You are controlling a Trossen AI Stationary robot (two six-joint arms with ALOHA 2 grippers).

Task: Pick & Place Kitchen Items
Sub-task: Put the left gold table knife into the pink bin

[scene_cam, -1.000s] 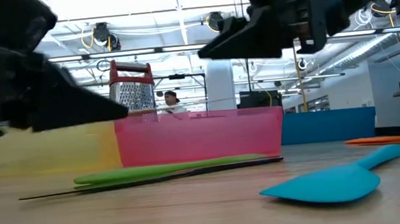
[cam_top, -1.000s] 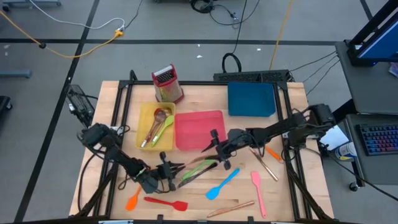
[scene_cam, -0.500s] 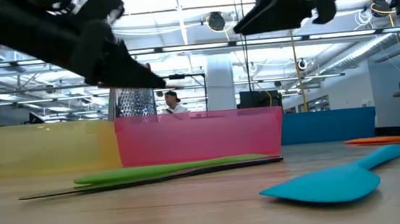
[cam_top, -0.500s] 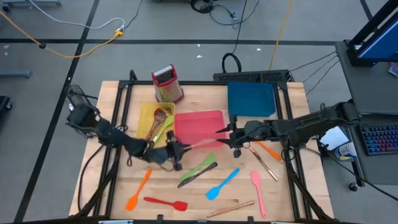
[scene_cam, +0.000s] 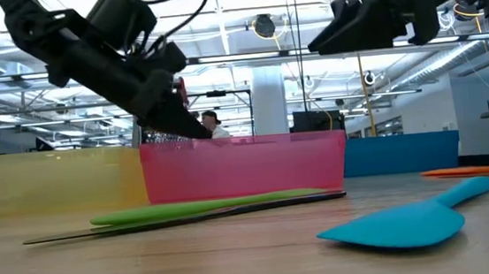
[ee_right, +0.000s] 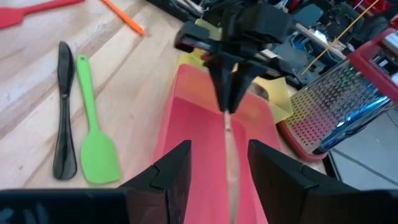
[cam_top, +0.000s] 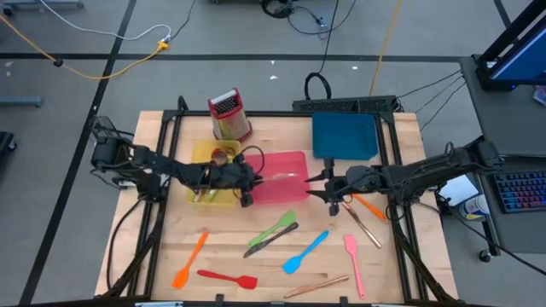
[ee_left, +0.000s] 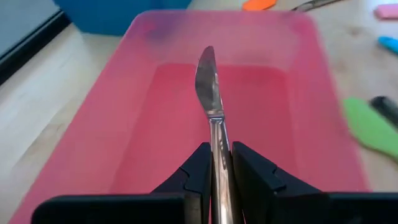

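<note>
While the left gripper hangs over the near-left end of the pink tray, its two dark fingers are pinched tight on the handle of a silver table knife. The knife is slim and shiny, with a rounded blade that widens a little past a narrow neck; it juts forward from the fingers, sloping down toward the tray's bare pink floor and not touching it, as far as I can see.

Across the tray, the right gripper hovers at the tray's right edge with its fingers spread and nothing between them, pointed toward the left one.

Beside the pink tray sits a yellow tray with a green spoon and a copper-coloured one lying in it. On the bare wood in front lie a green spatula and, right alongside it, a dark knife-like utensil. Farther toward the front edge are a blue spatula, a pink spatula, a red spatula and an orange spatula. A red-topped box grater stands upright behind the yellow tray, and a blue tray sits behind the right arm.
</note>
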